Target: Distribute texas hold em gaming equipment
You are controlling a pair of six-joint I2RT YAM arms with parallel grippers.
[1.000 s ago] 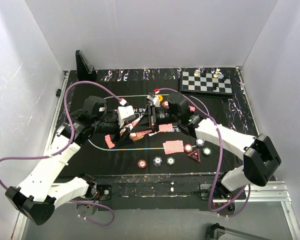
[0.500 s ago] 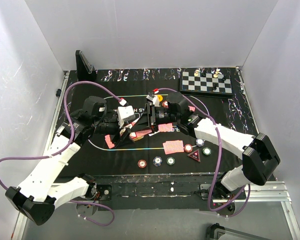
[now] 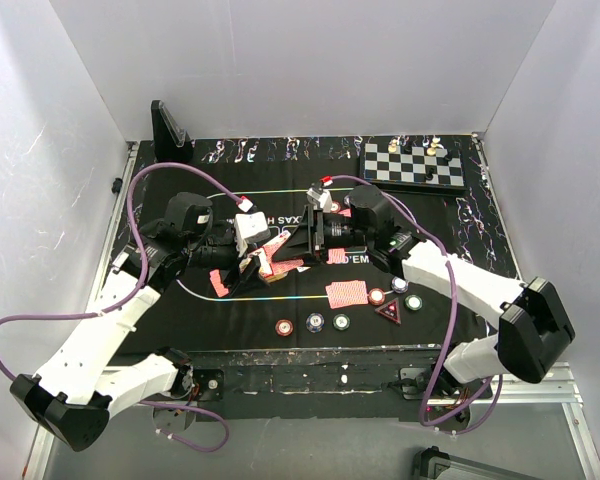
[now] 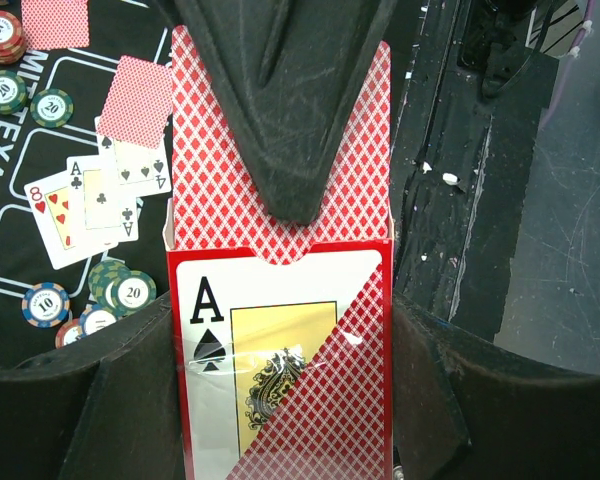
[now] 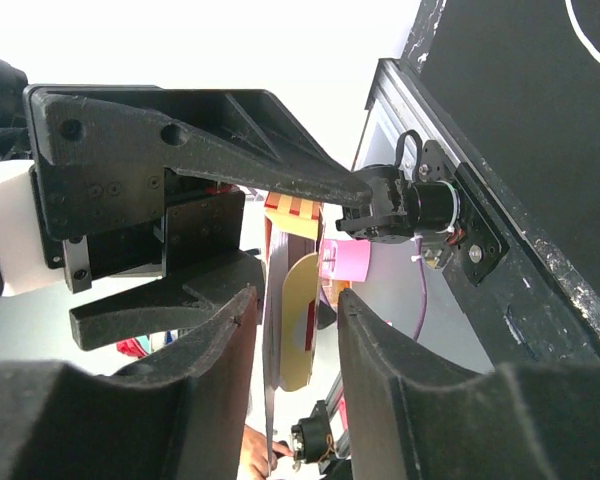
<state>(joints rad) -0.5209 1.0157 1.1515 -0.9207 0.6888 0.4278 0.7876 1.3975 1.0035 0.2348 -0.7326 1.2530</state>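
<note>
A red-backed card box (image 4: pixel 310 290) with an ace of spades on its face is clamped between my left gripper's (image 4: pixel 280 410) pads. In the top view that box (image 3: pixel 278 254) hangs tilted above the black mat, between both grippers. My right gripper (image 5: pixel 295 310) stands open astride the box's open end, a gap showing on each side of its yellow inner flap (image 5: pixel 305 330). One right finger (image 4: pixel 280 110) lies over the box's upper face. Face-up cards (image 4: pixel 85 195), a red-backed card (image 4: pixel 138 90) and chips (image 4: pixel 120 290) lie on the mat below.
Near the front of the mat lie a red-backed card pile (image 3: pixel 346 293), a row of chips (image 3: pixel 314 322) and a red triangular marker (image 3: pixel 388 311). A chessboard (image 3: pixel 413 164) with pieces stands at the back right, a black stand (image 3: pixel 168 130) at the back left.
My right gripper's jaws have spread wider and its wrist has drawn back to the right. The left gripper has closed fully on the box and holds still.
</note>
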